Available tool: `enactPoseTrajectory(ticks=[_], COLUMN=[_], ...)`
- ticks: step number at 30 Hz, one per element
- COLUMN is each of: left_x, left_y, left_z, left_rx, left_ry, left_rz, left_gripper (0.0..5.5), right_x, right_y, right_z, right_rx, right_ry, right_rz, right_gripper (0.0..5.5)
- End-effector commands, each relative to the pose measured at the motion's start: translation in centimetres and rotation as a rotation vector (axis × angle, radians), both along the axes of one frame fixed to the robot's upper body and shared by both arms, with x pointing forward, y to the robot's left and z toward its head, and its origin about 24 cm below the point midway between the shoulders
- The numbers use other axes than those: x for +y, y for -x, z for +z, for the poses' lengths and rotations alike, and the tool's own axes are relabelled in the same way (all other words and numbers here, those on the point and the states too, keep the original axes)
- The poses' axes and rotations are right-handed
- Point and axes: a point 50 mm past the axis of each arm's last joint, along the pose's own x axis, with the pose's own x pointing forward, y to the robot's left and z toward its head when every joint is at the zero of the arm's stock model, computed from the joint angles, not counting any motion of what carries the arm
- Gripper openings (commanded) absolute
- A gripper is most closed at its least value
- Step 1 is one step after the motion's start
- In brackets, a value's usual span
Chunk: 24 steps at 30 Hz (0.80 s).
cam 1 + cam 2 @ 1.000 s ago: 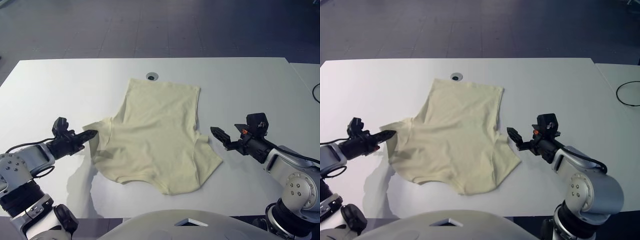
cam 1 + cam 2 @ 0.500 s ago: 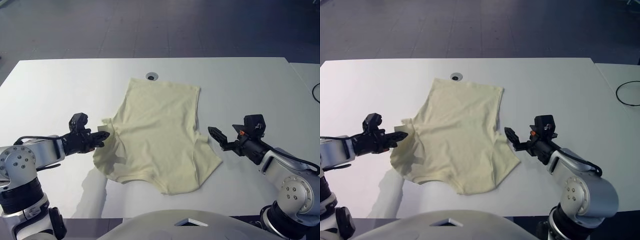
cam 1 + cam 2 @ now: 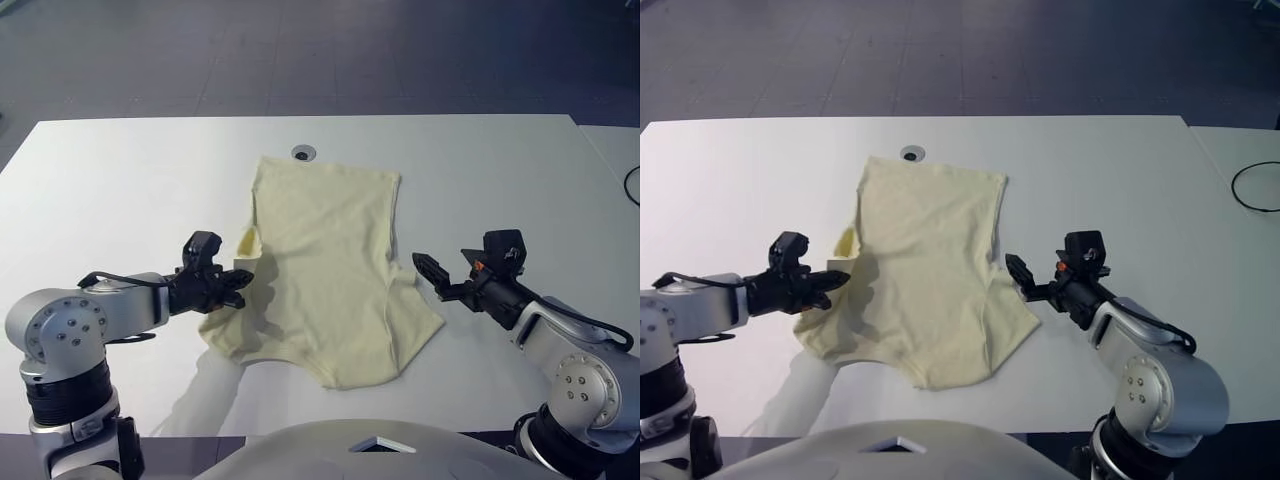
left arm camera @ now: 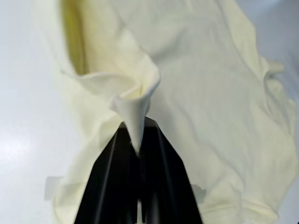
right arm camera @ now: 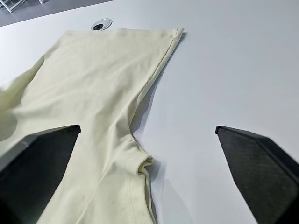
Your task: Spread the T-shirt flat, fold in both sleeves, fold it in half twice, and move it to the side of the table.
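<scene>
A pale yellow T-shirt [image 3: 330, 260] lies in the middle of the white table [image 3: 120, 180], its hem at the far side and its collar end near me. My left gripper [image 3: 243, 279] is shut on the left sleeve [image 4: 133, 105]. It holds the sleeve pinched into a cone, lifted slightly and drawn inward over the shirt's left edge. My right gripper [image 3: 440, 262] stands open just right of the right sleeve [image 5: 140, 163], low over the table and apart from the cloth, with nothing between its fingers [image 5: 42, 163].
A round cable grommet [image 3: 304, 153] sits in the table just beyond the shirt's far edge. A black cable loop [image 3: 1255, 185] lies on the neighbouring table at the right. Bare tabletop stretches to both sides of the shirt.
My left gripper has moved right with the left sleeve, pulling it from the table's left over the shirt's edge. The right gripper has crept slightly left toward the right sleeve.
</scene>
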Motion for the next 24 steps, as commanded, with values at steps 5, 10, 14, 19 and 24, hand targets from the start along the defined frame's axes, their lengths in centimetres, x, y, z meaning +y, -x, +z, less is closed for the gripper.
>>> enactPoseTrajectory(ticks=[5, 10, 14, 19, 24], left_x=[-2.2, -2.8, -2.8, -2.2, 0.7], left_y=[0.2, 0.3, -0.7, -2.2, -2.7], left_z=[-1.0, -0.3, 2.2, 6.0, 5.9], left_rx=[0.005, -0.020, -0.088, -0.164, -0.249], left_ry=[-0.009, 0.085, 0.239, 0.396, 0.236], left_rz=[0.024, 0.028, 0.084, 0.222, 0.421], left_gripper=[0.03, 0.78, 1.47, 2.26, 3.12], right_x=[0.3, 0.0, -0.6, -1.6, -2.4], right_y=[0.0, 0.2, 0.8, 2.2, 4.2], right_z=[0.1, 0.1, -0.1, -0.9, -2.4], right_rx=[-0.007, 0.005, 0.035, 0.107, 0.241], right_ry=[-0.009, -0.010, -0.048, -0.065, -0.064], right_rz=[0.011, 0.011, -0.004, -0.003, 0.043], right_gripper=[5.40, 5.40, 5.40, 5.40, 5.40])
